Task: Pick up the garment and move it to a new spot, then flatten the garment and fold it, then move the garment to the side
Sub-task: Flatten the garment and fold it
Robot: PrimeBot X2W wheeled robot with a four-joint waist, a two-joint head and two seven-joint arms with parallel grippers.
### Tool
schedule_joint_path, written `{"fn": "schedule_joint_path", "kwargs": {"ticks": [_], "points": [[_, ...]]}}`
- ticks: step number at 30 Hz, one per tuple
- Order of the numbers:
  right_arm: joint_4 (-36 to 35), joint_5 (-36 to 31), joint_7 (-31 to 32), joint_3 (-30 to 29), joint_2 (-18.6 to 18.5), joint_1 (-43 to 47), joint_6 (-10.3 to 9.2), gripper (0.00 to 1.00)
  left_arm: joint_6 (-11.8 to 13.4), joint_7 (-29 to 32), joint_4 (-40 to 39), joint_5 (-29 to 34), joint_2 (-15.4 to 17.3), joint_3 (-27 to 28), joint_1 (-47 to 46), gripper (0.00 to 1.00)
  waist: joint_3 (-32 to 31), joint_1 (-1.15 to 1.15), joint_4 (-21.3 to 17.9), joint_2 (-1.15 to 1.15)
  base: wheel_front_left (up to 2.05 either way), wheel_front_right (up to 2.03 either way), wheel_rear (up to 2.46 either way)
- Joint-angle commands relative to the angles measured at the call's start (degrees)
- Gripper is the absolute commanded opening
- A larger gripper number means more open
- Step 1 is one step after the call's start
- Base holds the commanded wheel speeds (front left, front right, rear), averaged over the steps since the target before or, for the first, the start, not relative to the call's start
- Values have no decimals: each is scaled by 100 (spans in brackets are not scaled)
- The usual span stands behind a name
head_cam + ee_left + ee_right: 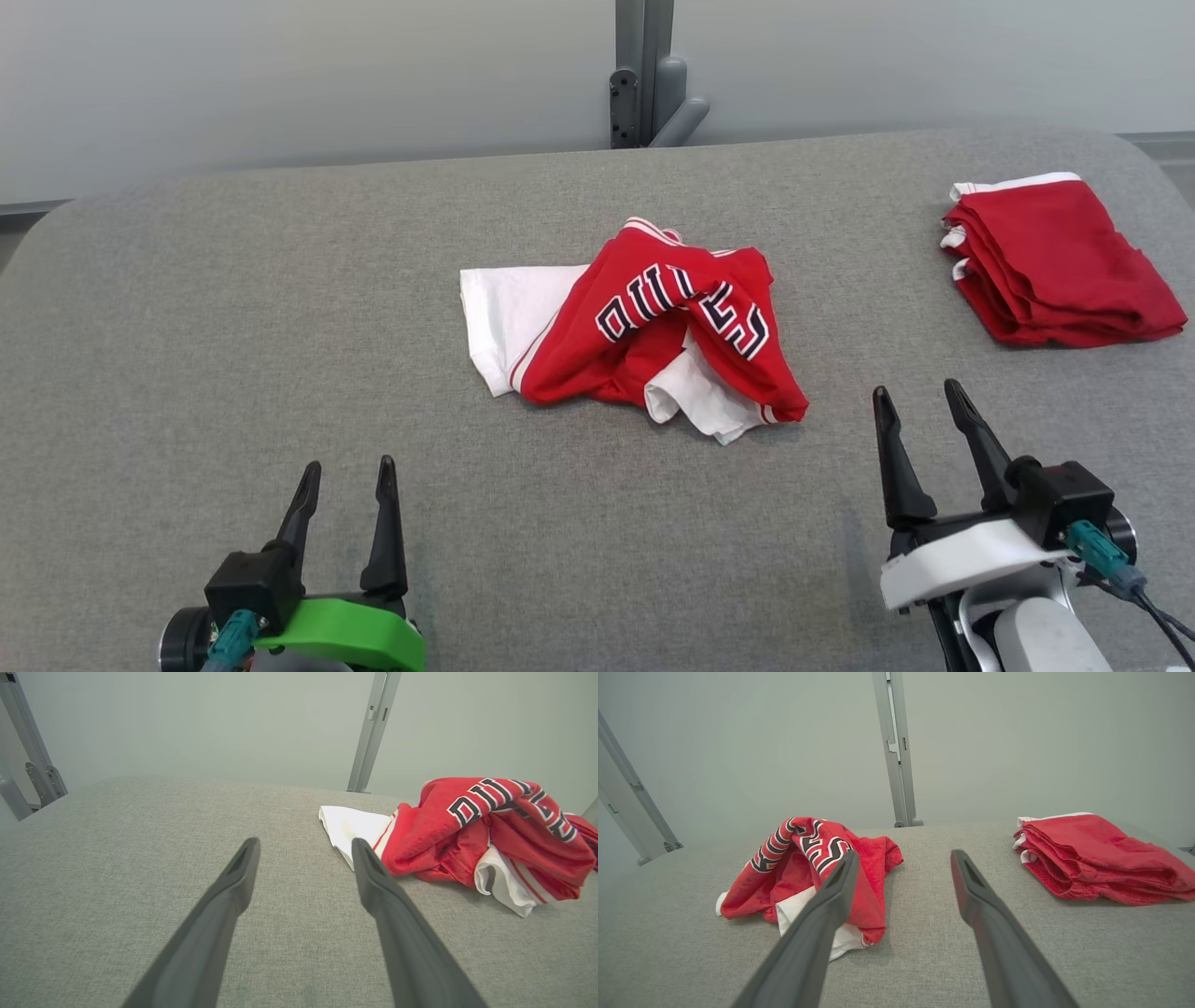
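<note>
Garment: crumpled red-and-white jersey (597,350), bunched.
Writing: navy block letters (644,301); I can't read them.
Claws: left claw (349,463), right claw (916,386) spread, empty.

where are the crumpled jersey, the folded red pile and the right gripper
crumpled jersey (644,322), head view, on the red lettered panel near its middle
folded red pile (1064,261), head view, on its top red layer
right gripper (915,389), head view, midway between its two open fingertips

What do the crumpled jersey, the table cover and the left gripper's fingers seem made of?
The jersey: soft matte knit, likely polyester; it slumps in folds. The table cover: grey woven cloth, weave visible. The fingers: dark, smooth, matte, plastic or rubber, unclear which.
</note>
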Motion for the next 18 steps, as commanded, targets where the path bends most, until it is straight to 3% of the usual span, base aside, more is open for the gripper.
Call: {"fn": "schedule_joint_path", "kwargs": {"ticks": [1,10,18], "points": [[16,-163,12,56,-10,-174,-9,100,-21,-4,-21,81,-24,46,-3,100,33,0,17,8,0,0,0],[234,-682,375,557,-7,-831,-9,100,-96,-4,-60,139,-105,75,-171,100,250,0,197,8,0,0,0],[1133,-894,758,1462,-156,-1764,-9,100,-147,-5,-28,116,-166,-37,-341,100,501,0,699,8,0,0,0]]}}
